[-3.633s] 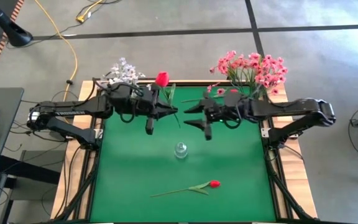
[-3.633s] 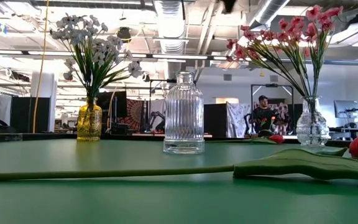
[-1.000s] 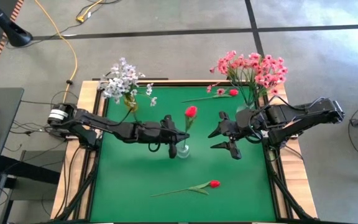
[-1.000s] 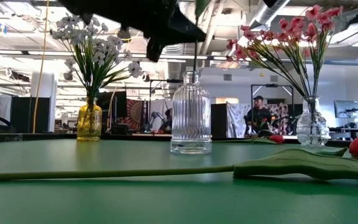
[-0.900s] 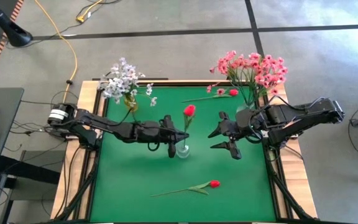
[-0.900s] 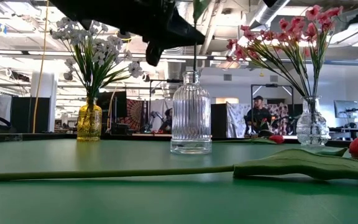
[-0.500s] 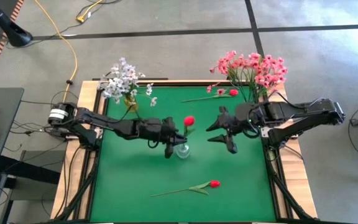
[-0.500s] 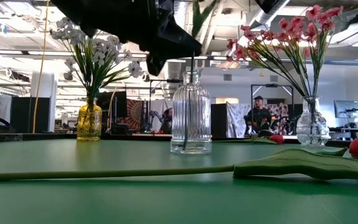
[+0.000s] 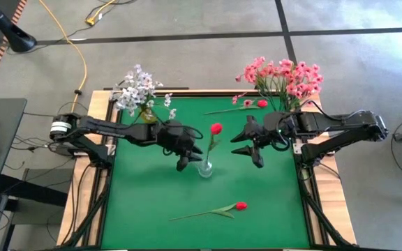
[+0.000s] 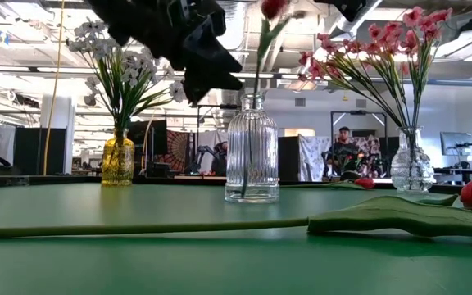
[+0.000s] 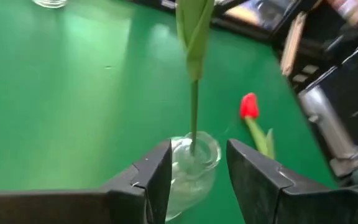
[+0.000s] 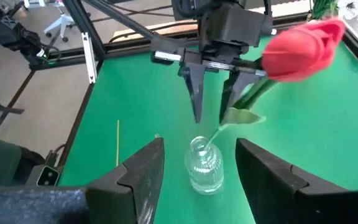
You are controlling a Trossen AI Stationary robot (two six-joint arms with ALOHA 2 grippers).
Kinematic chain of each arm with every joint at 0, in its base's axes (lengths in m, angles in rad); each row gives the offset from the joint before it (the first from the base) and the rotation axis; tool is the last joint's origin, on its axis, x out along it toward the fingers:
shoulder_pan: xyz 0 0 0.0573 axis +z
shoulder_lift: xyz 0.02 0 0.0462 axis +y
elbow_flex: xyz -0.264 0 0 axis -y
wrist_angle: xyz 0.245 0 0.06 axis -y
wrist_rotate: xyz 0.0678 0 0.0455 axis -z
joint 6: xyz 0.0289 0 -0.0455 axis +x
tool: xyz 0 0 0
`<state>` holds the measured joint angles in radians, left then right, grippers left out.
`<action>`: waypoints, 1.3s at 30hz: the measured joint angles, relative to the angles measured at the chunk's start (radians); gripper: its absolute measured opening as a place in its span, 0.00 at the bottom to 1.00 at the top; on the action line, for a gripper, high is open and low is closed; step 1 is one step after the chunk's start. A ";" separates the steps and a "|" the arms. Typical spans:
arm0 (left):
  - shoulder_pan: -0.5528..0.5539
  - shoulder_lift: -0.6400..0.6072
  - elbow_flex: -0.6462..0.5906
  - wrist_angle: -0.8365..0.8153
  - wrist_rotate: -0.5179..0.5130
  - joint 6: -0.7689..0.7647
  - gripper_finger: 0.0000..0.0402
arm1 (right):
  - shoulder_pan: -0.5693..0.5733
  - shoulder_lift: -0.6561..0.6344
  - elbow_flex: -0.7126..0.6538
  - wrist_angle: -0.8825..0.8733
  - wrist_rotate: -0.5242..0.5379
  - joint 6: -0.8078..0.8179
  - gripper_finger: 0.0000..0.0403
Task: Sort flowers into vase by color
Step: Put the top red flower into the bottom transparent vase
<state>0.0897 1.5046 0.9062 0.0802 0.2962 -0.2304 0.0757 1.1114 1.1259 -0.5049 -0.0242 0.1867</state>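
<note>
A clear ribbed vase [image 9: 204, 169] stands mid-table. One red flower [image 9: 216, 129] has its green stem [image 11: 193, 112] in the vase's neck and leans toward the far right, its bud [image 12: 303, 40] high above. My left gripper [image 9: 189, 157] is open just left of the vase and apart from the stem; in the left wrist view its fingers [image 11: 160, 174] frame the vase [image 11: 194, 163]. My right gripper [image 9: 246, 149] hangs open to the vase's right, touching nothing. A second red flower [image 9: 239, 206] lies flat near the front edge, and a third [image 9: 260, 103] lies at the far edge.
A yellow vase [image 10: 118, 160] of whitish-lavender flowers [image 9: 139, 87] stands at the far left corner. A clear vase [image 10: 410, 168] of pink sprays [image 9: 285, 77] stands at the far right. Bare green tabletop [image 9: 152, 202] lies between the centre vase and the red flower near the front edge.
My left gripper has opened and let go of the red flower's stem, then drawn back from the vase toward the far left. The stem has slid down to the vase's bottom, and the flower now stands by itself, leaning. My right gripper has edged toward the right.
</note>
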 joint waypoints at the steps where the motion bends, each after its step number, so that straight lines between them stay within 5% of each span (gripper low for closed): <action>1: 0.002 -0.006 0.023 -0.053 -0.025 0.024 0.35 | -0.001 0.000 0.000 0.002 0.000 0.000 0.55; 9: -0.012 0.055 0.256 -0.496 -0.370 0.132 0.35 | -0.007 0.000 0.000 0.011 0.022 0.000 0.55; 14: 0.012 0.086 0.347 -0.584 -0.506 0.124 0.35 | -0.007 0.000 0.000 0.012 0.029 0.000 0.55; 20: 0.076 0.071 0.349 -0.602 -0.473 0.253 0.35 | -0.007 0.000 0.000 0.010 0.028 0.012 0.55; 28: 0.181 0.058 0.382 -0.563 -0.405 0.234 0.35 | -0.010 0.000 0.000 0.004 0.029 0.048 0.55; 33: 0.249 0.169 0.449 -0.559 -0.348 0.233 0.35 | -0.013 0.000 0.000 0.004 0.029 0.074 0.55; 39: 0.279 0.351 0.669 -0.616 -0.372 0.210 0.35 | -0.013 0.000 0.000 0.002 0.029 0.138 0.55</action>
<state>0.3691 1.8556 1.5748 -0.5363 -0.0756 -0.0204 0.0628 1.1114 1.1263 -0.5027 0.0048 0.3244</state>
